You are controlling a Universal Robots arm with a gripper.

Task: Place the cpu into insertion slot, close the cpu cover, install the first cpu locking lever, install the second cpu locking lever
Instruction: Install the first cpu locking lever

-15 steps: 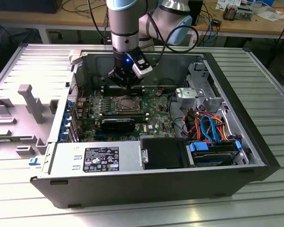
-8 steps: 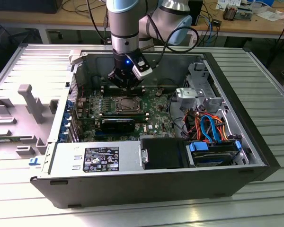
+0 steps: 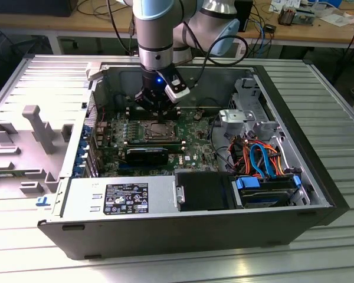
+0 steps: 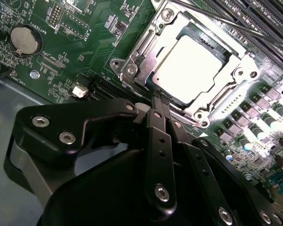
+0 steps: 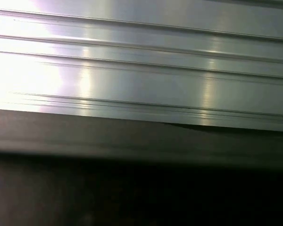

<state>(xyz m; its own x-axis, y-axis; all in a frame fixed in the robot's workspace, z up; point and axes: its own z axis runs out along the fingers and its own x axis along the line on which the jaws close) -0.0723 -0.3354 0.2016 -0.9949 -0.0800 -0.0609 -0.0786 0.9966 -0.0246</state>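
The cpu, a bright silver square, lies flat in the insertion slot on the green board. The cpu cover, a silver frame plate, lies down around it, and the chip shows through its window. A thin metal lever runs along the slot's far side. My gripper is shut, its black fingers meeting in a narrow tip at the cover's near edge. In the exterior view my gripper points straight down, just above the insertion slot inside the open computer case.
Long black memory slots flank the socket, and a coin battery sits on the board. A power supply, a black shroud and a drive bay with blue and orange cables crowd the case. Ribbed metal tabletop surrounds it.
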